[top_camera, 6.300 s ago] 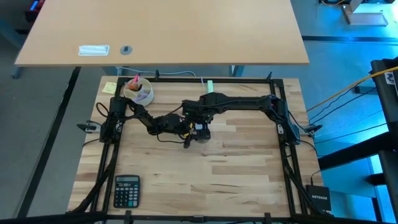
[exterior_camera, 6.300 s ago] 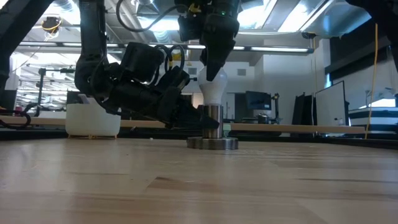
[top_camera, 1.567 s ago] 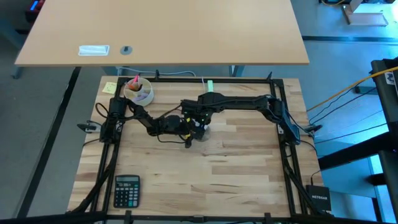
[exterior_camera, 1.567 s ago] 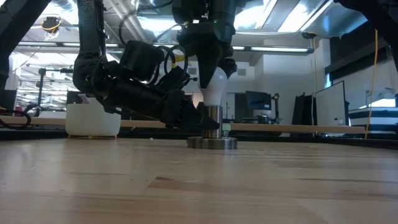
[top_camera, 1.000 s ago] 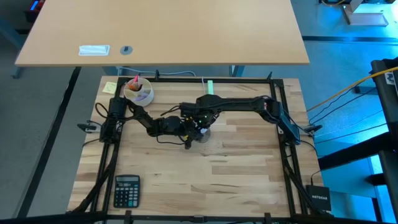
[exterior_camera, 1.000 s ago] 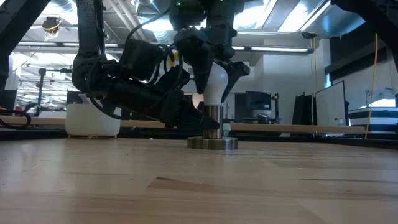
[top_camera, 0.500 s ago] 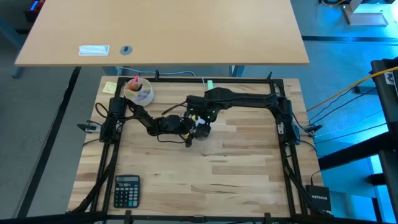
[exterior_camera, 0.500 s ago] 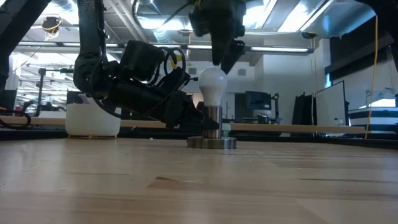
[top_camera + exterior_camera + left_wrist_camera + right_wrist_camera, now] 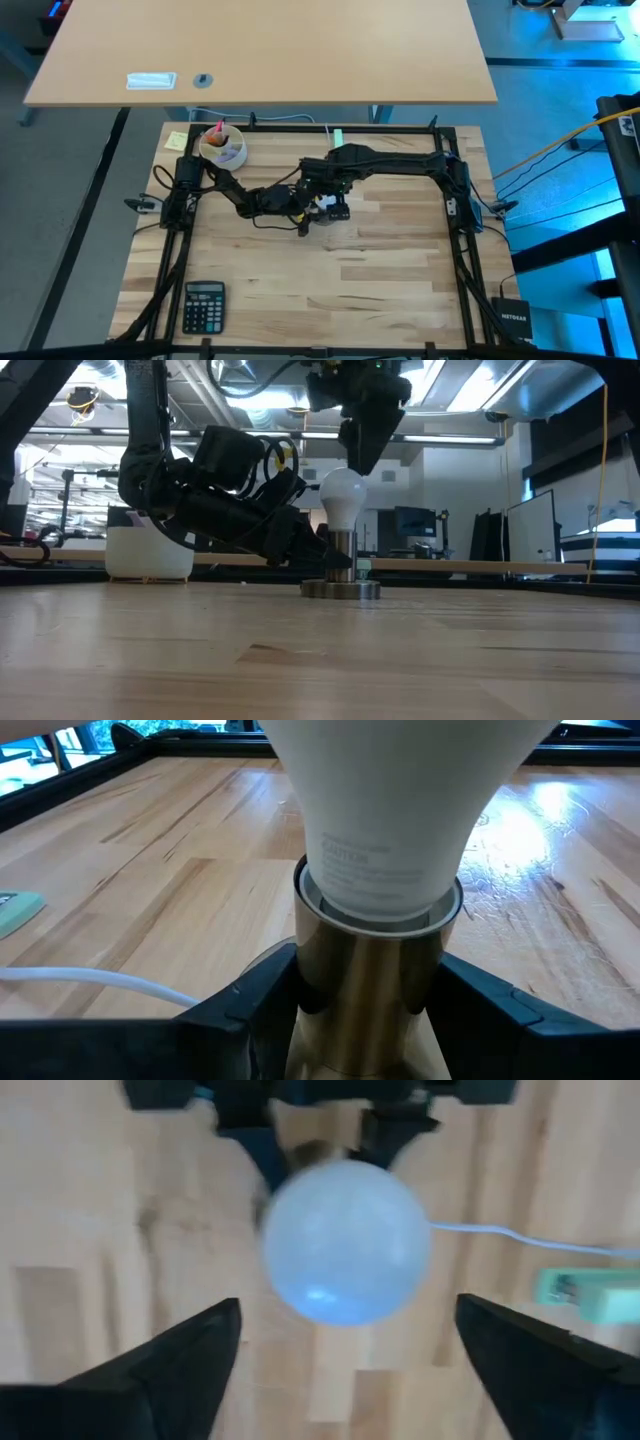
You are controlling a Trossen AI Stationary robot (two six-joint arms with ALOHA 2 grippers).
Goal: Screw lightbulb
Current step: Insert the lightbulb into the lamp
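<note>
The white lightbulb (image 9: 342,496) stands upright with its screw base in a metal socket (image 9: 343,552), whose round base (image 9: 341,590) rests on the table. My left gripper (image 9: 322,556) reaches in low from the table's left and is shut on the socket's tube. My right gripper (image 9: 358,460) hangs straight above the bulb, pointing down and open. In the right wrist view the bulb's dome (image 9: 347,1242) shows between the two spread fingers, clear of both. My left gripper pinches the socket's upright metal tube (image 9: 368,985) between its two fingers (image 9: 252,1008), just under the bulb's neck. The fingers come nearly level from the table's left side, one on each side of the tube. The socket stands upright on its base on the table.
A thin white cord (image 9: 480,1232) runs from the socket toward a pale green plug block (image 9: 338,138) at the far edge. A white cup with pens (image 9: 222,148) stands far left, a calculator (image 9: 204,306) near left. A black frame (image 9: 455,215) bounds the wooden table.
My right gripper has let go of the lightbulb, risen straight up off it and rolled about its own axis. It now moves slowly above the dome. The bulb stays upright in the socket.
</note>
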